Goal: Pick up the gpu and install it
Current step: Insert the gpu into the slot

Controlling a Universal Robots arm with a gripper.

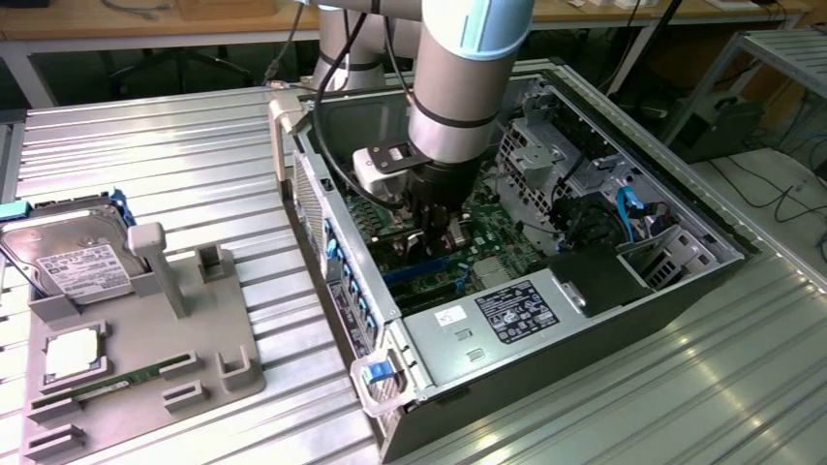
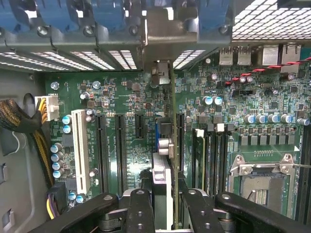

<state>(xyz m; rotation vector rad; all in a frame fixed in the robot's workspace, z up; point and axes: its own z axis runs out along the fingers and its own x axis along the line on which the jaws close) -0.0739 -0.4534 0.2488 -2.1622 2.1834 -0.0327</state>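
Your arm reaches down into the open computer case (image 1: pixel 607 320), which lies on its side on the ribbed metal worktop (image 1: pixel 181 145). The gripper (image 1: pixel 436 231) is deep inside, just above the motherboard (image 2: pixel 126 102).

In the wrist view you see the gpu (image 2: pixel 162 167) edge-on, a thin upright card running away from the camera between the black expansion slots. Its silver bracket end (image 2: pixel 165 29) stands at the rear wall of the case, among the blue slot clips (image 2: pixel 109 12). The fingers (image 2: pixel 141 206) are clamped on the gpu, one on each face, so the card stands in the middle of the gripper (image 2: pixel 163 194). The card lies just beside a long black slot, but you cannot tell from here whether its lower edge is in the slot or just above it.

A white slot (image 2: pixel 77 145) lies well off to one side of the card, and the bare processor socket (image 2: pixel 262 179) to the other.

At the exterior view's left a grey holder (image 1: pixel 194 358) sits on the worktop. It carries a silver hard drive (image 1: pixel 72 262) and a narrow green memory stick (image 1: pixel 110 383). The labelled power supply (image 1: pixel 517 310) sits at the near end of the case.
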